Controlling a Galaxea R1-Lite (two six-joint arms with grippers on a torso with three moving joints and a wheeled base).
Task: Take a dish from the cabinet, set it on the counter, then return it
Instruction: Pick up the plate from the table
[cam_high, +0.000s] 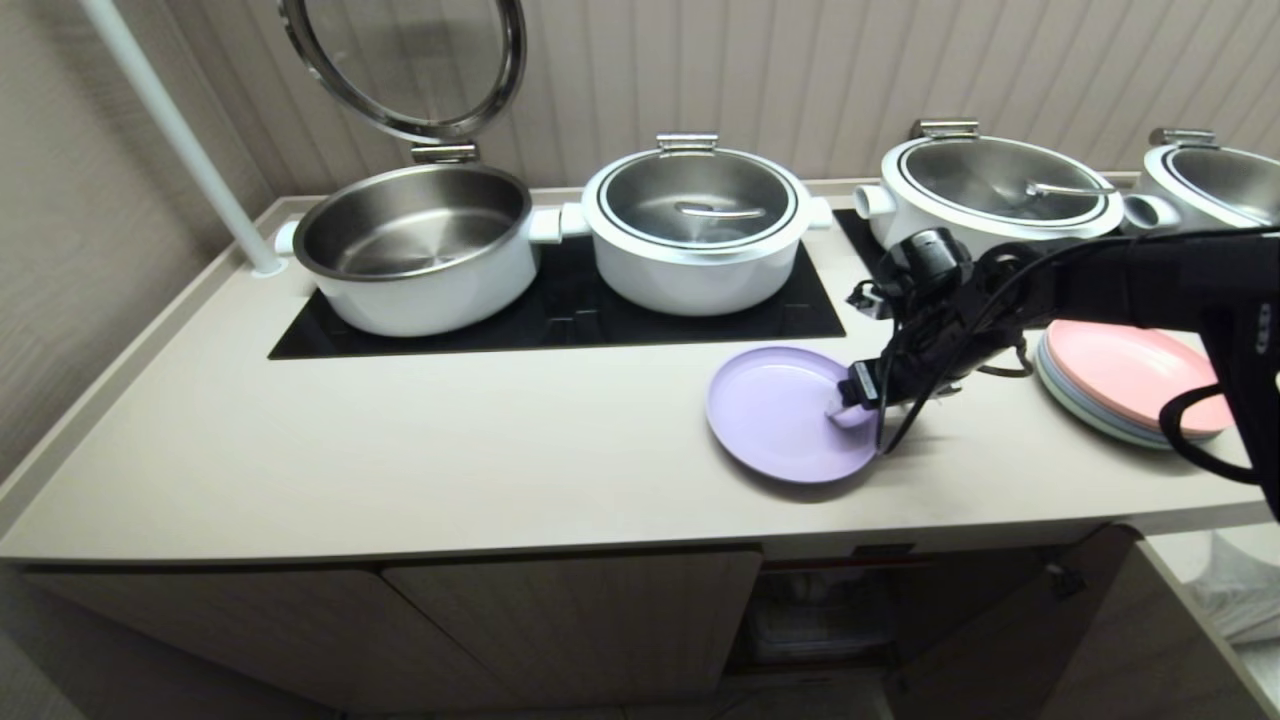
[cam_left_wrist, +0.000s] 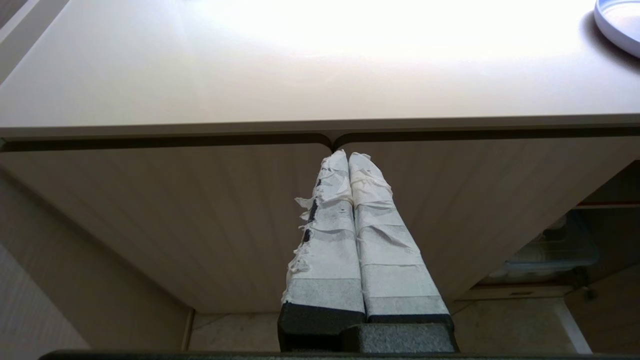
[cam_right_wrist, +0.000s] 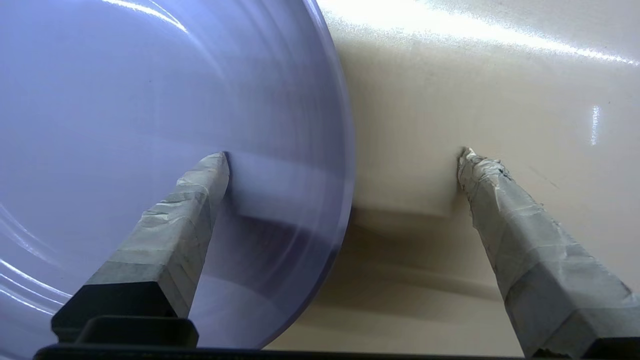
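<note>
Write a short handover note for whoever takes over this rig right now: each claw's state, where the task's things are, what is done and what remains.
Right claw: open, straddling the right rim of the lavender dish, one finger over the plate, the other over the counter; not gripping.
Left claw: shut, parked below the counter edge, facing the closed cabinet doors.
Dish: lying flat on the counter in front of the hob.
Done: dish out of the cabinet and set down.
Left: grip the dish again and return it to the open cabinet bay.

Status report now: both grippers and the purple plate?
Right gripper open, astride plate rim on counter. Left gripper shut, parked before cabinet. Nothing blocking.
</note>
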